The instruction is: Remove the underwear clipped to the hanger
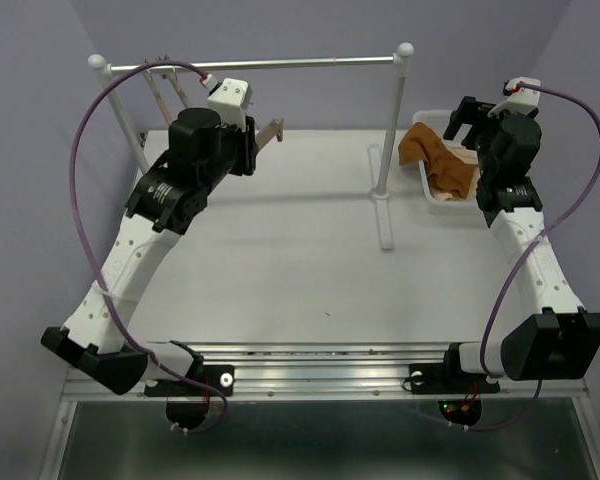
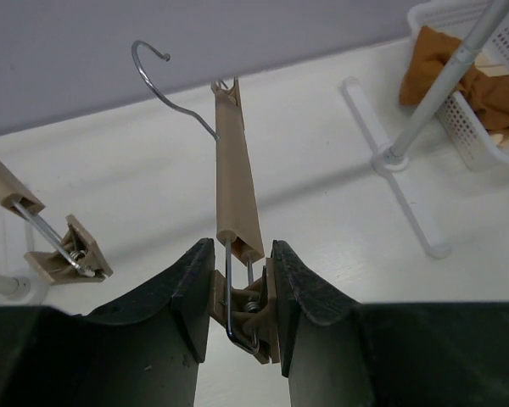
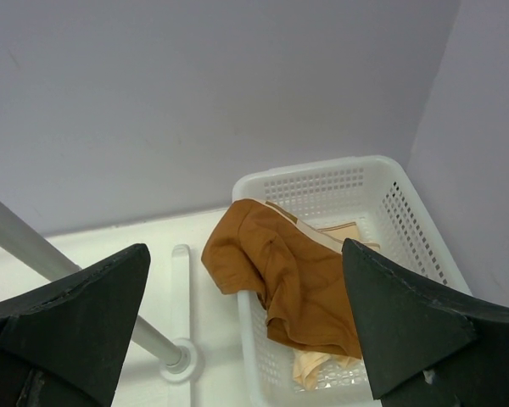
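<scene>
The job looks done: the soft rust-orange cloth underwear (image 3: 288, 280) lies in the white plastic basket (image 3: 407, 212), draped over its rim, below the wide-apart right gripper (image 3: 246, 250), while the left gripper (image 2: 242, 284) pinches an end clip of the bare light-wood hanger (image 2: 235, 170).

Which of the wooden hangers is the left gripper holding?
The hanger whose hook is free in the air; the left gripper pinches its lower clip. The other hanger, off to the side, is untouched.

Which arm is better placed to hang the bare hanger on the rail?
Likely left: the left gripper grips the hanger by its clip near the rail; the right gripper hangs open over the basket.
</scene>
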`<state>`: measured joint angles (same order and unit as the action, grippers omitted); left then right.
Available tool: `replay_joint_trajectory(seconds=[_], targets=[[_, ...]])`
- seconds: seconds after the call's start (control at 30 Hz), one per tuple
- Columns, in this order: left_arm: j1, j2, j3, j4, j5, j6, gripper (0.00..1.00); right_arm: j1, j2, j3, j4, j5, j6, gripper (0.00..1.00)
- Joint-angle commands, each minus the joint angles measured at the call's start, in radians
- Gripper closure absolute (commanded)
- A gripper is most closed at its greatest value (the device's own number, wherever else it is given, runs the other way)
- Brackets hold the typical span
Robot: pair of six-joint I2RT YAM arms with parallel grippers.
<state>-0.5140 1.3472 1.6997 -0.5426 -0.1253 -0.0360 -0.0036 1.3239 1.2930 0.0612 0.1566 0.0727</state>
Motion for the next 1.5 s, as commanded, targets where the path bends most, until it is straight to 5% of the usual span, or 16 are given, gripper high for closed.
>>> replay_joint_trajectory(seconds=[0.0,0.37,0.8,1.23,1.33,1.4,1.47], targets=[[-0.026,-0.134,-0.043,0.116,0.053,0.061,1.00,-0.003,-0.055,-0.012,0.054,-0.022,0.021,0.00],[-0.043,-0.175,0.043,0.133,0.007,0.125,1.00,-0.003,-0.088,-0.021,0.051,-0.048,0.038,0.00],[-0.044,-0.022,0.176,0.178,-0.128,0.243,1.00,-0.003,-0.068,-0.003,0.037,-0.049,0.027,0.00],[-0.034,0.030,0.031,0.214,-0.135,0.219,1.00,-0.003,-0.080,-0.004,0.014,-0.026,0.009,0.00],[-0.034,0.012,0.012,0.201,-0.137,0.188,0.60,-0.003,-0.078,0.003,-0.003,-0.034,0.010,0.00],[-0.034,-0.014,-0.008,0.194,-0.140,0.148,0.02,-0.003,-0.072,0.018,-0.027,-0.031,0.021,0.00],[-0.034,-0.037,-0.035,0.202,-0.145,0.099,0.01,-0.003,-0.061,0.034,-0.056,-0.023,0.038,0.00]])
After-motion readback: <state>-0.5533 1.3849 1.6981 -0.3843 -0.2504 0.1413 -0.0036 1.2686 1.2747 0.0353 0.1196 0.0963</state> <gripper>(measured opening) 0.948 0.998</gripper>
